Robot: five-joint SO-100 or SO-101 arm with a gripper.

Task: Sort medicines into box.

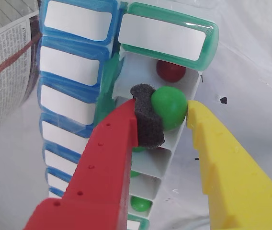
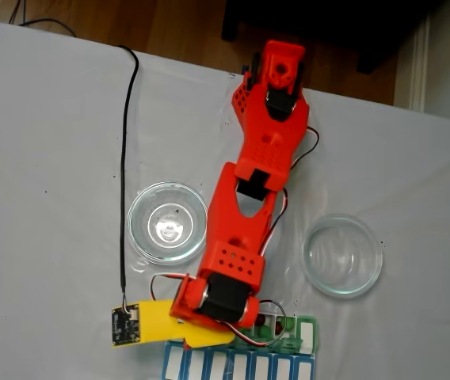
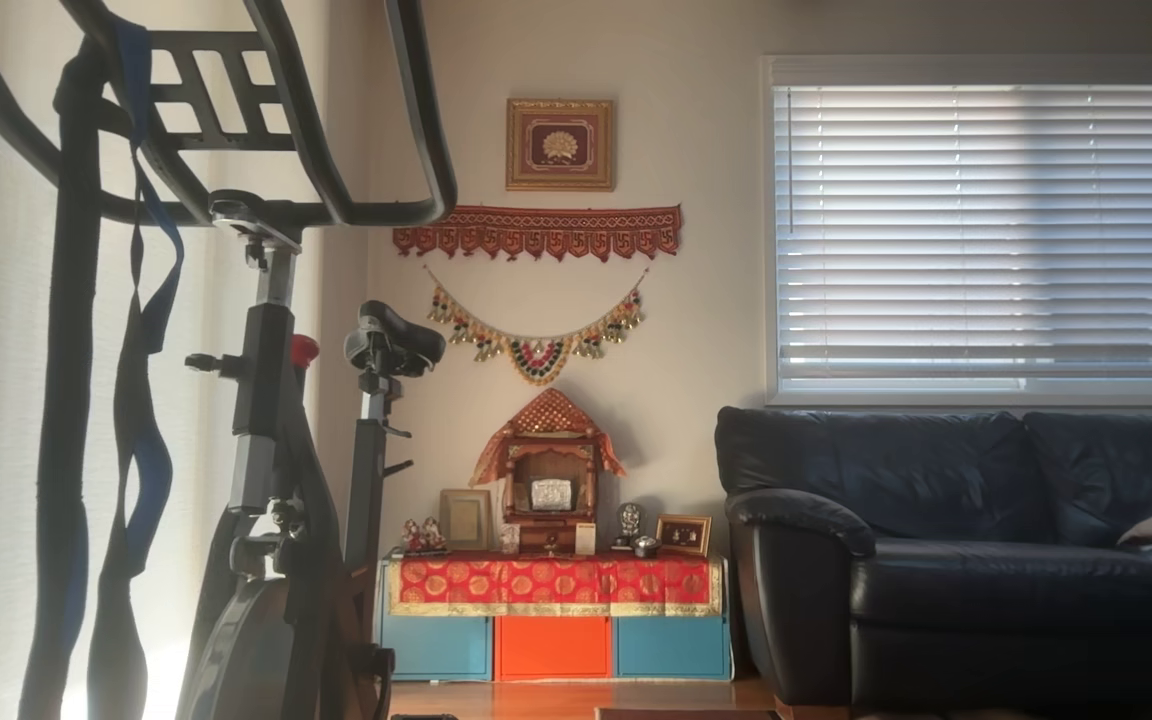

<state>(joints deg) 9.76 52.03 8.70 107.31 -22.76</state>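
In the wrist view, a gripper (image 1: 174, 112) with one red finger and one yellow finger hangs over the green box (image 1: 170, 103). Its jaws are closed on a green pill (image 1: 170, 106), pinched between a dark foam pad (image 1: 148, 120) on the red finger and the tip of the yellow finger. The pill sits just above the open compartments, near the far end of the row.

Just beyond it, a compartment holds a red pill (image 1: 170, 71). The farthest lid, with a blank white label, stands at the end of the row. Nearer the camera, green pills show in at least two more compartments, one of them (image 1: 141, 204) plainly visible low in the frame. A blue row (image 1: 71, 72) with white-labelled lids lies along the left side of the box, touching it.

In the fixed view, the orange arm (image 2: 249, 229) reaches across a white table (image 2: 43, 142) toward the near edge, where the box (image 2: 304, 332) and the blue row (image 2: 241, 366) lie. Two clear dishes stand on either side of the arm: the left dish (image 2: 167, 222) and the right dish (image 2: 342, 255). Both look empty.

Judging from this, the sorting is well along, perhaps at its last pill. Several pills are already boxed, the dishes seem cleared, and the held pill has yet to be dropped. How many compartments are filled cannot be counted, since the gripper hides part of the row.
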